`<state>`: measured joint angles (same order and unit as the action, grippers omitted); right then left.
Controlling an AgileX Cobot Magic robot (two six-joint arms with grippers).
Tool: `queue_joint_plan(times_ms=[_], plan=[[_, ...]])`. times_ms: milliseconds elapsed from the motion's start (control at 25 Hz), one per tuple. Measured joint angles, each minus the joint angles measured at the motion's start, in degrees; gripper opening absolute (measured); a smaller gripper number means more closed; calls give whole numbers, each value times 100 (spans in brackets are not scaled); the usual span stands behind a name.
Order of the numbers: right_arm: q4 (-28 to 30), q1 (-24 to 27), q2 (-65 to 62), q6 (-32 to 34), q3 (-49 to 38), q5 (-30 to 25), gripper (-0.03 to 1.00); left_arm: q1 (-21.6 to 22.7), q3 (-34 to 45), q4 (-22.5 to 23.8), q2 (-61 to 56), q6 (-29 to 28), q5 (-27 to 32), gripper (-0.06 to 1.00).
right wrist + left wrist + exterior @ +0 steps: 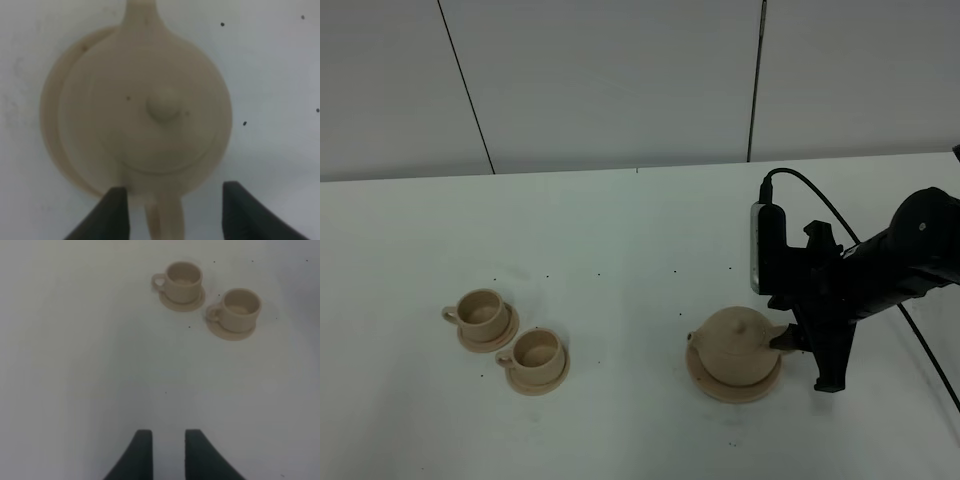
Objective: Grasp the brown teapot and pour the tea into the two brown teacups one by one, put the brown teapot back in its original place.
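Observation:
The brown teapot (735, 340) sits upright on its wide saucer, the original place (732, 388), at the right of the table, lid on and spout pointing left. My right gripper (808, 358) is at the teapot's right side, low over the table. In the right wrist view this gripper (175, 189) is open, its fingers either side of the loop handle (165, 220) with gaps showing. The two brown teacups (480, 312) (537, 352) stand on their saucers at the left, and also show in the left wrist view (183, 280) (240, 309). My left gripper (168, 455) hovers over bare table, fingers slightly apart, holding nothing.
The white table (640, 240) runs back to a grey panelled wall (620, 80). A black cable (840, 220) trails from the right arm's camera. Small dark specks dot the tabletop.

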<state>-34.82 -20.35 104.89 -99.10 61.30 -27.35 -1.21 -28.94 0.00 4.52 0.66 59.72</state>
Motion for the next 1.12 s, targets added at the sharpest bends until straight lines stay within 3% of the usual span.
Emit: queue_joint_plan(times_ms=[1120], plan=[[55,0,251,-4,149,-56,39,0,0,0,0,0,0,23]])
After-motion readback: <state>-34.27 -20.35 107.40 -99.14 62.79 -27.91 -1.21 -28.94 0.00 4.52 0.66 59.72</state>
